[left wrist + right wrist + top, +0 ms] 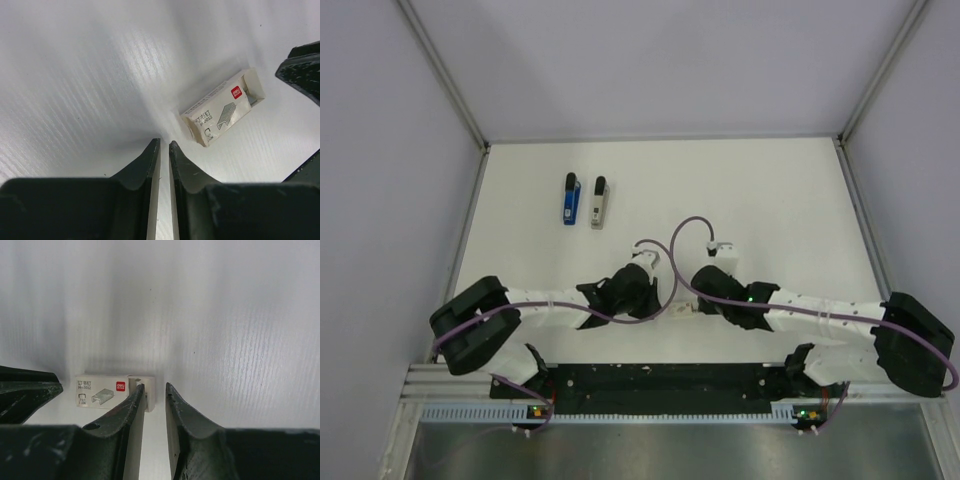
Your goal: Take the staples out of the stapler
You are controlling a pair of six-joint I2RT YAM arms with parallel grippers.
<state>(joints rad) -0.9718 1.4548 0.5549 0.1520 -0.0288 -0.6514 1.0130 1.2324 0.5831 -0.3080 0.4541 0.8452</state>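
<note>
Two small things lie side by side far up the table [770, 200] in the top view: the stapler [571, 199], blue with a black end, and a grey piece [599, 202] just beside it, apart as far as we can tell. Both arms stretch inward from their bases, well apart from the stapler, with a whitish staple box [682, 311] between their ends. We judge the unloading not yet begun, and the main risk is the reach. A careless approach could shove the grey piece, or push the stapler askew. Only this view shows the stapler at all, but it is too coarse to show the jaws. The left wrist view supplies that: the left gripper [164, 142] has its jaws parted by a thin slit, grasping nothing. The box lies ahead and to the right, printed face up, one end seemingly open. A sweep across it could spill whatever is inside. Jaws this narrow would also bump the stapler's body rather than straddle it, so we think they need widening first. The right wrist view shows the right gripper [154, 386] with a somewhat wider gap, likewise empty. Its left finger hides one end of the box, so contact there is unclear, and any lift or turn might drag the box along.
</note>
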